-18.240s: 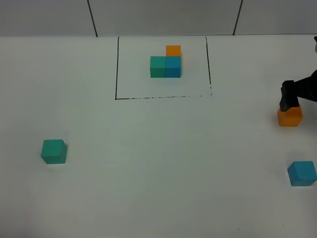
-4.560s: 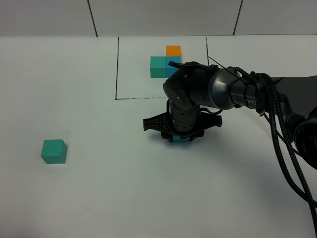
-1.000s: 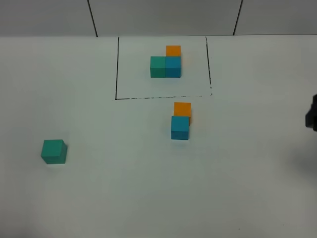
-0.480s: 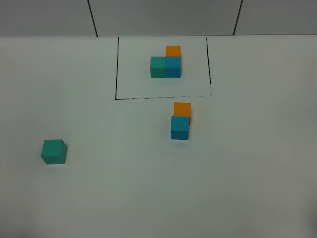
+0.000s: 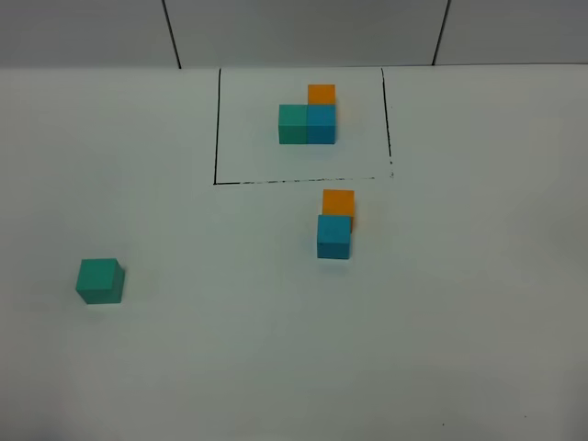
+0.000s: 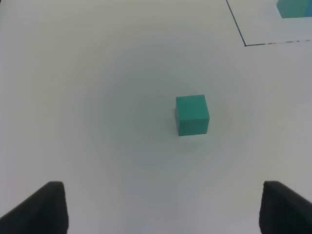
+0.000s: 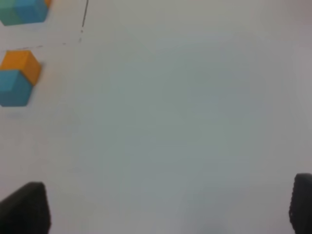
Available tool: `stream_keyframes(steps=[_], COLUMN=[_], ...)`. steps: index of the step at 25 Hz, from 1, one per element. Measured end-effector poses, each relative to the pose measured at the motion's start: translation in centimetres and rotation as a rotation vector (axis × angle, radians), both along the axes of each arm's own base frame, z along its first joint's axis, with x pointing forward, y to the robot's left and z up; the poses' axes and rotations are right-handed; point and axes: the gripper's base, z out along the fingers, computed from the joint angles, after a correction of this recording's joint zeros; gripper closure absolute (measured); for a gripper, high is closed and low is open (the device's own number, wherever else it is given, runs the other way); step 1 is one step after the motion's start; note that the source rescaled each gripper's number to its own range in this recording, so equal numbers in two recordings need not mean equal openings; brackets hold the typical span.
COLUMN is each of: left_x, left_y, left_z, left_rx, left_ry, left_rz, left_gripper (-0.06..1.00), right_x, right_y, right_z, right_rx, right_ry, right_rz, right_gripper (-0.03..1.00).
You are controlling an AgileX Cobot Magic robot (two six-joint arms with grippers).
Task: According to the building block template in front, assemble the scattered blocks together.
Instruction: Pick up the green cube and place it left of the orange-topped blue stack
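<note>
The building block template (image 5: 309, 116), a teal, blue and orange cluster, sits inside the black drawn rectangle at the back. Below the frame, a loose blue block (image 5: 333, 236) lies pressed against a loose orange block (image 5: 338, 203) behind it; both show in the right wrist view (image 7: 14, 87). The teal-green block (image 5: 99, 280) stands alone at the left, and the left wrist view has it ahead of my left gripper (image 6: 161, 207), which is open and empty. My right gripper (image 7: 165, 207) is open and empty over bare table, away from the blocks. Neither arm appears in the exterior view.
The white table (image 5: 441, 303) spreads around the blocks. A grey wall with dark seams (image 5: 171, 32) runs along the back. The frame's black corner (image 6: 243, 44) shows in the left wrist view.
The right arm's dark tip, seen at the right edge earlier, has left the exterior view. The blocks have not moved.
</note>
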Motion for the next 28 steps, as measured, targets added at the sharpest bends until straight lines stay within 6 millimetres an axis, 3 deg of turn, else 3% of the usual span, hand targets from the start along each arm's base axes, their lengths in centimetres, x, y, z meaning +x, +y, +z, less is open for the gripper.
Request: stream_keyframes(steps=[11,28], left_x=[0.0,0.0], left_y=[0.0,0.0], left_z=[0.0,0.0], left_rx=[-0.001,-0.001], left_ry=[0.0,0.0], left_rz=[0.0,0.0], left_gripper=[0.18,0.18], right_x=[-1.07,-1.09], right_y=[-0.01,-0.15], right_z=[-0.03,-0.02], right_rx=[0.012,0.011], right_ry=[-0.071,-0.072], right_rz=[0.02,-0.123], right_gripper=[0.17,0.19])
